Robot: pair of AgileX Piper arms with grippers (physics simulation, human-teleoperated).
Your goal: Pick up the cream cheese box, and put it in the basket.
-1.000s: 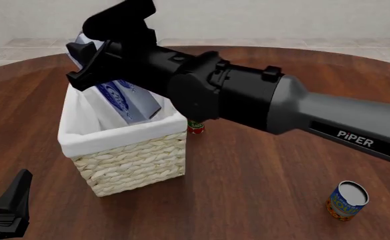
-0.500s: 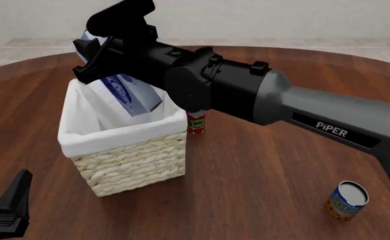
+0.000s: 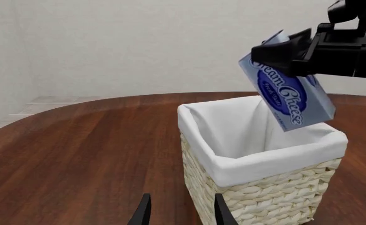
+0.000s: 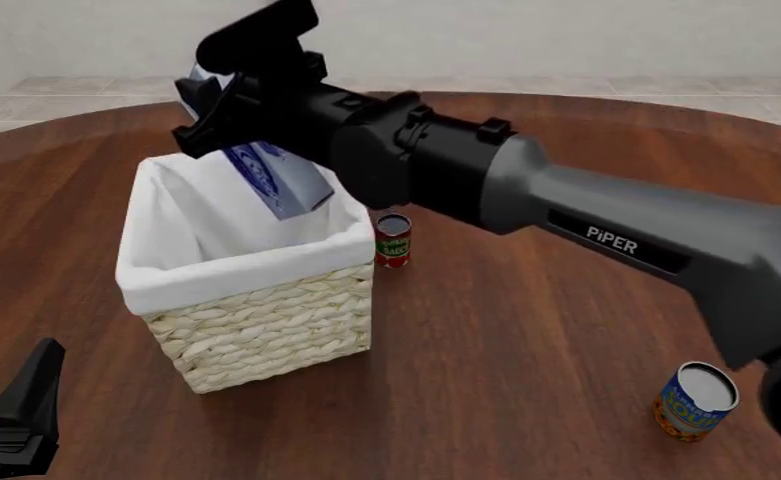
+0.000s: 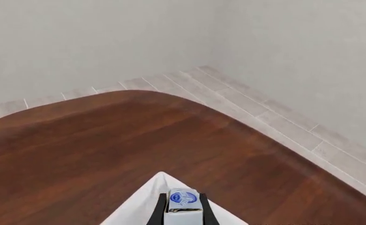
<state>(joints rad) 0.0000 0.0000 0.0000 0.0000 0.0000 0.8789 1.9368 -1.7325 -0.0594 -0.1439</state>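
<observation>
R gripper (image 4: 217, 105) is clamped on the cream cheese box (image 4: 273, 176), which hangs tilted above the basket (image 4: 250, 300), its lower corner at about rim level over the far side of the white liner. L gripper (image 3: 179, 213) sits low on the near side of the basket, fingers a narrow gap apart w/ nothing between. A small red can (image 4: 392, 241) stands just right of the basket; a blue-and-orange can (image 4: 694, 400) is well apart to its right on the wooden table (image 4: 524, 380).

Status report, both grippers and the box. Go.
Right gripper shut on cream cheese box, tilted above basket opening, not released. Left gripper open, empty, low by the basket. Nothing in the way.
</observation>
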